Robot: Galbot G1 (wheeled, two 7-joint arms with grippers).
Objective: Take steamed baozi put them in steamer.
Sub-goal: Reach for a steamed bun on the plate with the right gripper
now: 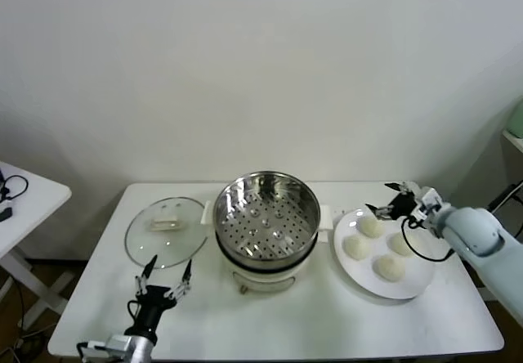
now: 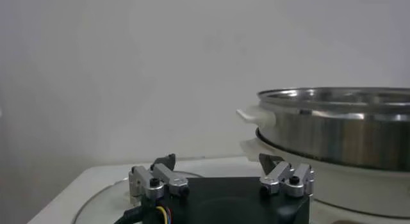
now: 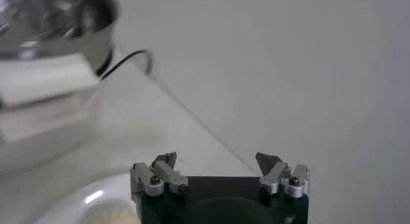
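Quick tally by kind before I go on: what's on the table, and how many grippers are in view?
Buns on the plate: 4
Steamer: 1
Glass lid: 1
Plate: 1
Grippers: 2, left, right
Total: 9

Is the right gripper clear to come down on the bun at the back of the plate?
Probably yes. The right gripper is open just above the rear baozi on the plate, with nothing between them.
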